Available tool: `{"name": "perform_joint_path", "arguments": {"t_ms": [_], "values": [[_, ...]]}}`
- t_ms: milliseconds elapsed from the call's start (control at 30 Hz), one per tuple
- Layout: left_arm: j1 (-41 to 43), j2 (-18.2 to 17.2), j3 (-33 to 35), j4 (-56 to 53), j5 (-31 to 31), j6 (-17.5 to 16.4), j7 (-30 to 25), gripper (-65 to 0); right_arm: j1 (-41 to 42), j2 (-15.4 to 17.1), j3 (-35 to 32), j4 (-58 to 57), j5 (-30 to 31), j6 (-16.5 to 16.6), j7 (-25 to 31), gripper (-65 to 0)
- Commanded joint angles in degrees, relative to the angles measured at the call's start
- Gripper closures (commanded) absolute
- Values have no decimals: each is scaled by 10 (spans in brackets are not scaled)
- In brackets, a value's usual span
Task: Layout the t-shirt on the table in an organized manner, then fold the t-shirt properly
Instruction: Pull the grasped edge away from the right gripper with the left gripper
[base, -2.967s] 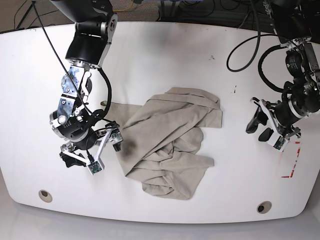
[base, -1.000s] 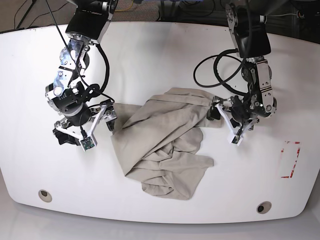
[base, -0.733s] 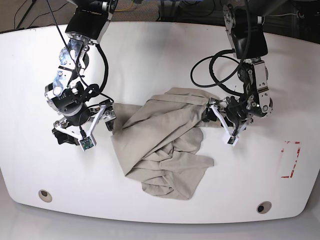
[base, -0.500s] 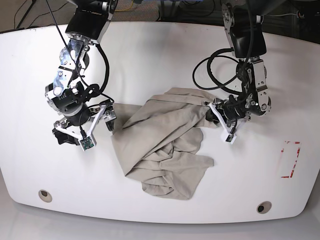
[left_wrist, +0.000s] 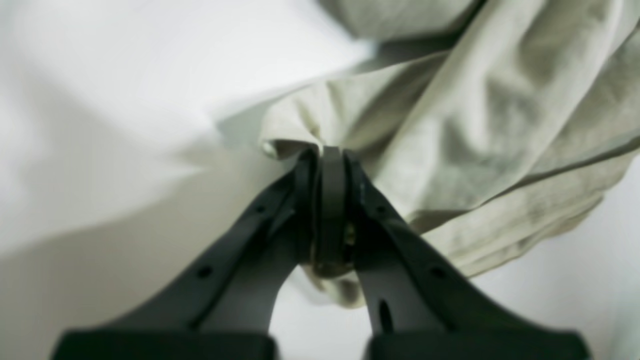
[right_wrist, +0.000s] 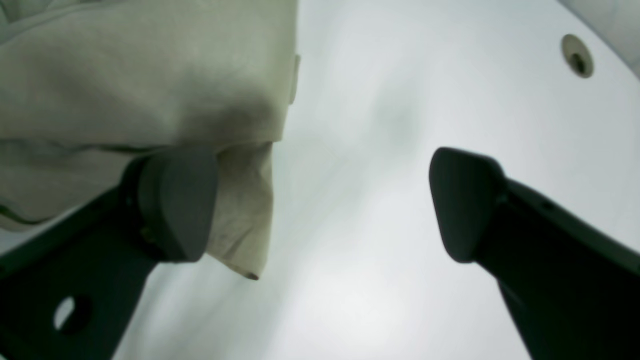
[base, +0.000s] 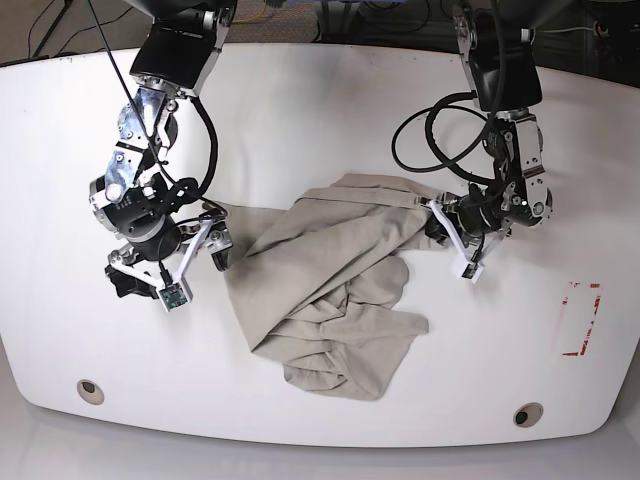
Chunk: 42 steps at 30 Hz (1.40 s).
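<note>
Two robot arms are reaching down to the t-shirt, which is lying crumpled near the middle of the white table. The left gripper is pinching a bunched edge of the shirt, with its two black fingers pressed tight together on the cloth. From above, that edge is the shirt's corner on the picture's right side. The right gripper is sitting with its claw spread wide and holding nothing. One of its pads is lying just in front of the shirt's other edge, and the other pad is hanging over bare table. A small round hole is showing in the tabletop beyond it.
</note>
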Motion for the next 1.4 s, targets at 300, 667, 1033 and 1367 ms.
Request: {"name": "perform_joint_path", "arguments": {"t_ms": [300, 667, 1033, 1367], "values": [[0, -50, -64, 180, -36, -44, 122, -6, 65, 0, 39, -88, 4, -1, 12, -648], [36, -113, -99, 252, -84, -44, 142, -6, 154, -14, 47, -229, 67, -1, 12, -648], [88, -160, -190, 301, -167, -44, 203, -6, 264, -15, 45, -456, 83, -1, 99, -648], [131, -185, -230, 301, -223, -44, 207, -6, 332, -15, 45, -662, 83, -1, 223, -648]]}}
